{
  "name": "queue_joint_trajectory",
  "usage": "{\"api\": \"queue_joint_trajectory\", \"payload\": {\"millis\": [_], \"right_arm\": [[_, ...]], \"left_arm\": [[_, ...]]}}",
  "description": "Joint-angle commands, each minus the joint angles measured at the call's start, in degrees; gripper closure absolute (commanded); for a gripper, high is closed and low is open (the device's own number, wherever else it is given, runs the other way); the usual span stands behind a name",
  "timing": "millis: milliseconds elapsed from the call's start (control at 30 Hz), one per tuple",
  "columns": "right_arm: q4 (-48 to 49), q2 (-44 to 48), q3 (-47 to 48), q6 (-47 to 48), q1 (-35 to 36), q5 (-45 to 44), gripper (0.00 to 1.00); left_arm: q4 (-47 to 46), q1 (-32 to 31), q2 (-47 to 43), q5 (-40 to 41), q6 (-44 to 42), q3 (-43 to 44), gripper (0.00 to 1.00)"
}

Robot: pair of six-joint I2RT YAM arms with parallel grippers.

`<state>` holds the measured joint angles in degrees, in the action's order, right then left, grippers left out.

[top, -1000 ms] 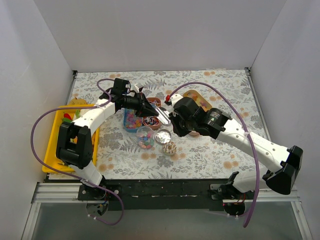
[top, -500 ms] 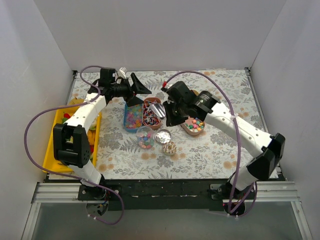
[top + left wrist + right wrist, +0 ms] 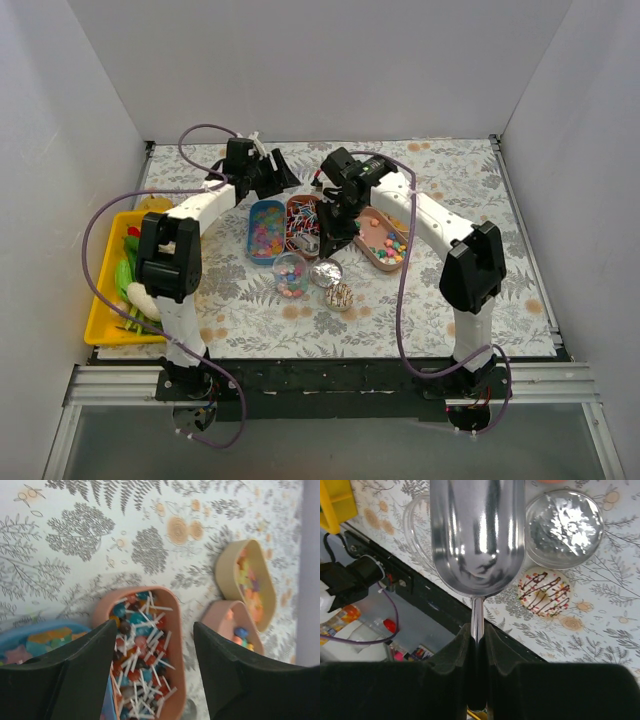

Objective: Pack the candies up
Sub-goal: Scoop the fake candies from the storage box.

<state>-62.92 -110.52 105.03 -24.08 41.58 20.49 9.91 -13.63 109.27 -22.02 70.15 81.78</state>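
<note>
The candies fill several oval trays: pastel pieces in a blue tray (image 3: 264, 230), stick sweets in a pink-brown tray (image 3: 299, 222) (image 3: 145, 645), and bright pieces in a pink tray (image 3: 383, 243) (image 3: 235, 625) and a tan tray (image 3: 250, 580). My left gripper (image 3: 283, 170) (image 3: 152, 630) hangs open above the stick-sweet tray's far end, holding nothing. My right gripper (image 3: 332, 222) (image 3: 477, 630) is shut on the thin handle of a metal scoop (image 3: 477, 530). The scoop's bowl is empty and points left, over the stick-sweet tray's near end.
A shiny round lid (image 3: 325, 272) (image 3: 565, 527) and a drizzled round treat (image 3: 339, 296) (image 3: 545, 592) lie just in front of the trays. A yellow bin (image 3: 105, 300) with toy vegetables stands at the left edge. White walls enclose the table on three sides.
My left gripper went from shut beside the scoop to open and drew back toward the far wall. My right arm folded in and turned the scoop to point left.
</note>
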Motion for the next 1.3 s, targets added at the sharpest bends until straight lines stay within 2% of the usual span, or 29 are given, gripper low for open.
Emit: {"api": "queue_joint_trajectory", "payload": {"millis": [0,133,433,600,900,1133,1267], "right_arm": [[-3.17,-3.55,6.58,0.43,-0.71,8.16,0.99],[-6.51,-6.55,9.05,1.4,-1.76,8.51,0.99],[-11.96,-10.77,13.18,3.77,-4.32,8.51,0.99],[-11.88,-12.44,12.48,4.21,-5.11,10.09,0.99],[-11.97,-15.69,14.06,5.08,-5.9,11.94,0.99],[-11.88,-20.43,15.73,7.29,-6.43,12.03,0.99],[-11.97,-22.63,17.92,7.29,-6.6,11.59,0.99]], "left_arm": [[-3.41,-2.36,4.09,7.51,-5.02,6.1,0.41],[-2.62,-2.9,9.54,7.78,-5.9,10.15,0.47],[-1.56,-3.6,13.68,8.13,-10.11,12.18,0.51],[-1.48,-4.39,14.82,7.77,-12.05,10.95,0.57],[-0.51,-5.79,17.11,7.6,-13.63,12.62,0.59],[2.04,-7.47,19.66,9.36,-13.9,13.59,0.76],[1.95,-7.55,19.66,9.98,-13.2,12.53,0.78]]}}
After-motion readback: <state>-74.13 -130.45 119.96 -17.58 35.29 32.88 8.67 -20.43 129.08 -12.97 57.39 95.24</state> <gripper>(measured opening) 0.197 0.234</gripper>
